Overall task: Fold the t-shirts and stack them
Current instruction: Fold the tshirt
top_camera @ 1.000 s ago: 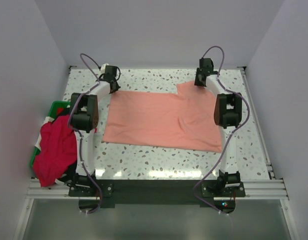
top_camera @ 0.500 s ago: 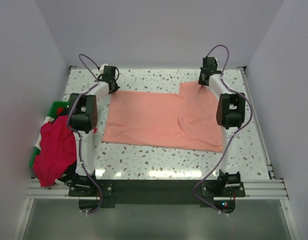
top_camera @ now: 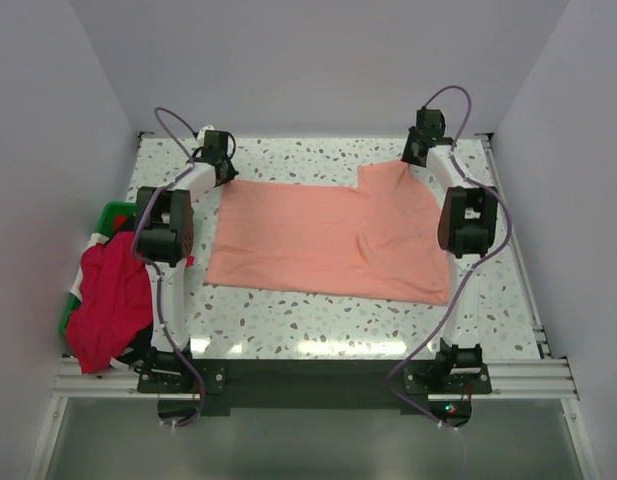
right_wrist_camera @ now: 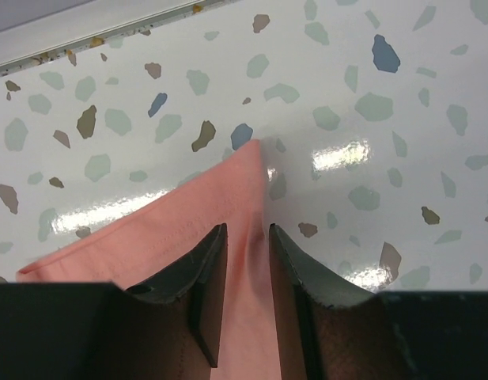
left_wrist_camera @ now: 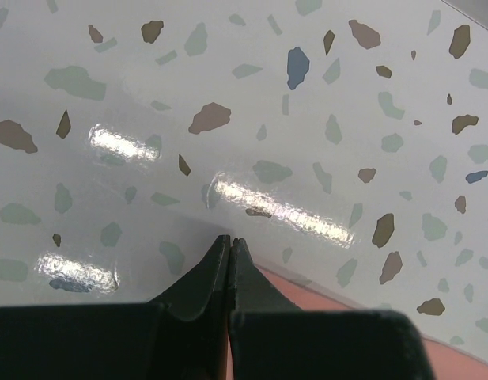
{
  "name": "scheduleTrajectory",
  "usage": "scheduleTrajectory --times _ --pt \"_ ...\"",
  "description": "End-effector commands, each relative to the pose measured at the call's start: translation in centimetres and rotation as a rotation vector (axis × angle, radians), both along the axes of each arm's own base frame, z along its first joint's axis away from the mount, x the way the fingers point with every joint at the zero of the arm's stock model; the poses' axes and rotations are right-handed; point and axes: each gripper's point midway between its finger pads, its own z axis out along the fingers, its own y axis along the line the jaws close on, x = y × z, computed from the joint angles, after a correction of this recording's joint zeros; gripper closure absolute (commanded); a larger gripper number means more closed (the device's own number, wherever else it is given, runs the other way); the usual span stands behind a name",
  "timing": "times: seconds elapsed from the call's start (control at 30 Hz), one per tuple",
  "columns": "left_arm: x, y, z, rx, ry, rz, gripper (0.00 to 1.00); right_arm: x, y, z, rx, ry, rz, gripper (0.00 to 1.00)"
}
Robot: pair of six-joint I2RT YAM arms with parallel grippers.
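Observation:
A salmon-pink t-shirt (top_camera: pixel 318 235) lies spread flat across the middle of the table. My left gripper (top_camera: pixel 226 172) is down at its far left corner. In the left wrist view its jaws (left_wrist_camera: pixel 230 240) are pressed together, with a sliver of pink cloth (left_wrist_camera: pixel 323 301) between and beside them. My right gripper (top_camera: pixel 412 156) is at the far right corner. Its fingers (right_wrist_camera: pixel 245 229) stand part open around a raised ridge of the pink cloth (right_wrist_camera: pixel 149 237), whose corner pokes out ahead of them. A crimson red t-shirt (top_camera: pixel 108 300) hangs over the bin at the left.
A green plastic bin (top_camera: pixel 113 212) stands at the table's left edge under the red shirt, with bits of white and black cloth showing around it. The back wall edge (right_wrist_camera: pixel 85 32) runs close ahead of the right gripper. Side walls enclose the table.
My right gripper has moved farther back and right, drawing the shirt's far right corner with it. The left gripper has stayed put and shut.

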Motion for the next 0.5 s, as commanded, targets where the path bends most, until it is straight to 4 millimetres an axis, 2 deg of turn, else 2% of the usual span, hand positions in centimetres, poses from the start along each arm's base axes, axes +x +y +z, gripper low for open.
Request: scheduleTrajectory --times 0.0,0.2,0.47 --pt "1.6 0.4 4.1 -0.002 -0.118 -0.004 1.00 1.5 0.3 1.6 0.014 -0.051 0.005 0.68" --pt "1.6 0.4 3.7 -0.006 -0.110 -0.007 1.00 2.1 0.8 0.2 0.040 -0.041 0.014 0.68" --pt "1.8 0.5 3.8 -0.009 -0.114 -0.010 1.00 1.9 0.0 0.0 0.014 -0.020 -0.012 0.72"
